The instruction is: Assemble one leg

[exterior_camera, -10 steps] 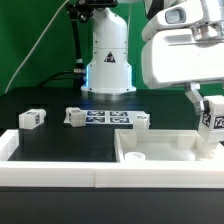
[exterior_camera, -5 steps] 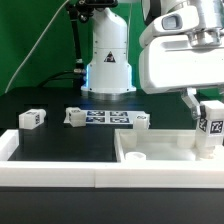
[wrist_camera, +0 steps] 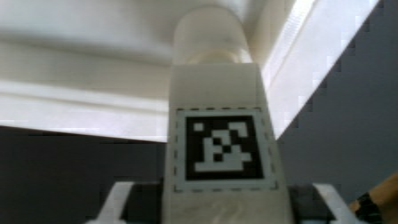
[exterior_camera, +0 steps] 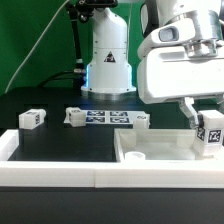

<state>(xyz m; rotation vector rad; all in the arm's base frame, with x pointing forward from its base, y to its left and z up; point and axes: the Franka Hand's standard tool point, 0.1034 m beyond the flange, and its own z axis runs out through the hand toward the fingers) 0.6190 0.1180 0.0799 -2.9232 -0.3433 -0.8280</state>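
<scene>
My gripper (exterior_camera: 206, 122) is shut on a leg (exterior_camera: 211, 135), a stubby white post with a square tag. It holds the leg upright over the far right part of the large white panel (exterior_camera: 160, 150). In the wrist view the leg (wrist_camera: 222, 110) stands between the two fingers (wrist_camera: 121, 202), with its far end close to the panel (wrist_camera: 80, 85); the gripper (wrist_camera: 224, 208) clamps its upper end. I cannot tell whether the leg touches the panel.
Three more legs lie on the black table: one at the exterior view's left (exterior_camera: 31, 118), one (exterior_camera: 76, 116) at the end of the marker board (exterior_camera: 106, 118), and one (exterior_camera: 141, 122) behind the panel. The robot base (exterior_camera: 108, 60) stands at the back.
The arm has shifted toward the exterior view's left and the held leg has come down a little toward the panel.
</scene>
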